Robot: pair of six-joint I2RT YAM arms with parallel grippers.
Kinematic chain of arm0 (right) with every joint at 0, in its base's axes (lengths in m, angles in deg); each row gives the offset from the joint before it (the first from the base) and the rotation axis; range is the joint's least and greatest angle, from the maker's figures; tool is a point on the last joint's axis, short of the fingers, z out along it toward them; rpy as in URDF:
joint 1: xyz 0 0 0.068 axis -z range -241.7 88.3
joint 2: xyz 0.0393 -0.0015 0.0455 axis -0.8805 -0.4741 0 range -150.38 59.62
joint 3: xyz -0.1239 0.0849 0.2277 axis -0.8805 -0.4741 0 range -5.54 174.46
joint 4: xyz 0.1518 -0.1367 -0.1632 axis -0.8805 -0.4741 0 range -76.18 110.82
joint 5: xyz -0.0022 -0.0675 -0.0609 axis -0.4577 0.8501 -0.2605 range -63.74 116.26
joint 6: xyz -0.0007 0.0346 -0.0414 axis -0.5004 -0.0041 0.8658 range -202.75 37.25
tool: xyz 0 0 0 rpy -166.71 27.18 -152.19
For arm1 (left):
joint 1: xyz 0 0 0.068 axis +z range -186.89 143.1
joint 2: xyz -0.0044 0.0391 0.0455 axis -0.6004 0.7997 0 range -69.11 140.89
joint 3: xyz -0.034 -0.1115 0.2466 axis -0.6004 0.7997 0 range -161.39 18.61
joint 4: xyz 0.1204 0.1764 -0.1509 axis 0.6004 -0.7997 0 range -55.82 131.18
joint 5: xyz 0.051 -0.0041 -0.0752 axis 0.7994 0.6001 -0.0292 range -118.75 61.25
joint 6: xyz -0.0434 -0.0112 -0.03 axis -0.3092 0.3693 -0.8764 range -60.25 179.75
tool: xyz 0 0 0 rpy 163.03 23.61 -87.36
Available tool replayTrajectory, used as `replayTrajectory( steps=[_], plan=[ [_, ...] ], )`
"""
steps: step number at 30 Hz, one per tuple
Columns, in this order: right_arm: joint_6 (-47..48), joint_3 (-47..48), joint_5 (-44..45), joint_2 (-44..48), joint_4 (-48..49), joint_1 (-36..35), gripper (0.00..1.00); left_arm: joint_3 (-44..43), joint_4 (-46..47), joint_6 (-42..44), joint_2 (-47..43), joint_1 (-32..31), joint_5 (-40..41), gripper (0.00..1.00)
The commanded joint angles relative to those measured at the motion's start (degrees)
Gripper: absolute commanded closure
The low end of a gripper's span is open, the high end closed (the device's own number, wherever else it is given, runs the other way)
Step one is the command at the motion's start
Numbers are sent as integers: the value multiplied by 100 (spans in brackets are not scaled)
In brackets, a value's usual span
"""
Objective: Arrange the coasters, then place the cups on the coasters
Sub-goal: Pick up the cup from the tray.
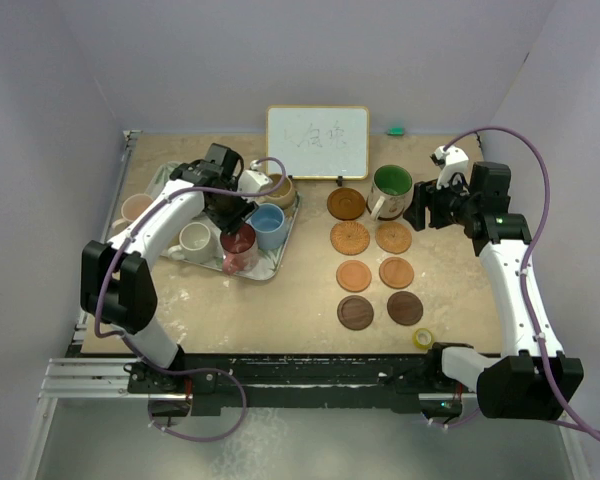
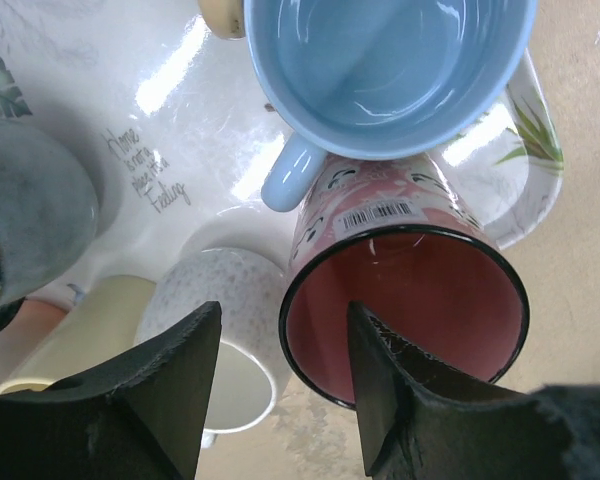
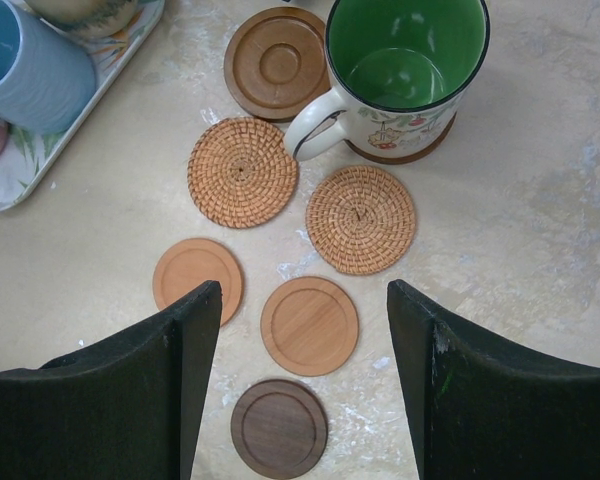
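Mug (image 2: 405,300) rim between left hand (image 2: 285,310) fingers

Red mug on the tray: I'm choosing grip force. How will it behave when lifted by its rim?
The red mug looks like glazed ceramic, so it is probably rigid but slick under the jaws. Held by one wall, it would likely hang tilted. The blue mug crowds it, so lifting may nudge that.
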Motion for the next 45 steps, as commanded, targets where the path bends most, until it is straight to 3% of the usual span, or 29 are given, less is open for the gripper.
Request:
replayTrajectory(
  steps=[1, 9, 25, 45],
  plan=[
    [91, -6, -211, 158, 170, 29, 30, 106, 282, -591, 95, 71, 7, 50],
    [101, -18, -222, 162, 183, 27, 30, 356, 454, -843, 220, 132, -94, 61],
    [111, -13, -213, 179, 183, 31, 30, 371, 347, -813, -19, 137, -95, 97],
    [109, -7, -84, 286, 182, 54, 27, -1453, -1296, -637, -877, 125, -147, 97]
  ],
)
